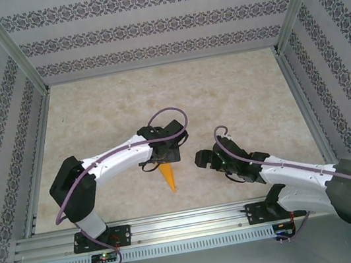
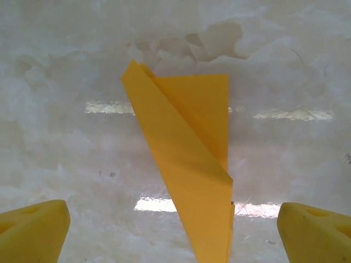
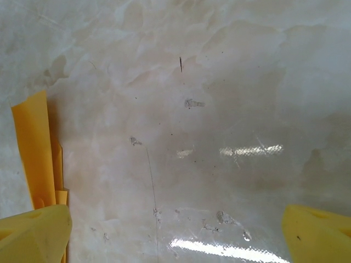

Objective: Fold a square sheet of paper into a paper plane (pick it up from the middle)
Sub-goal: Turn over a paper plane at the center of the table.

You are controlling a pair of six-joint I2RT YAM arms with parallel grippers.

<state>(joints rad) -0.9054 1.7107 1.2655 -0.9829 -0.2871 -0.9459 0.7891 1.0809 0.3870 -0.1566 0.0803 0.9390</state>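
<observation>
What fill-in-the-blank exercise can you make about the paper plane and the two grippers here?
1. In the left wrist view, the paper plane lies on the table between the ____ of the left gripper.
2. That gripper's jaws stand ____, clear of the paper.
3. The right gripper holds ____.
Missing words: fingers, open, nothing.

No legible text or markings

Matt paper plane on glossy table
</observation>
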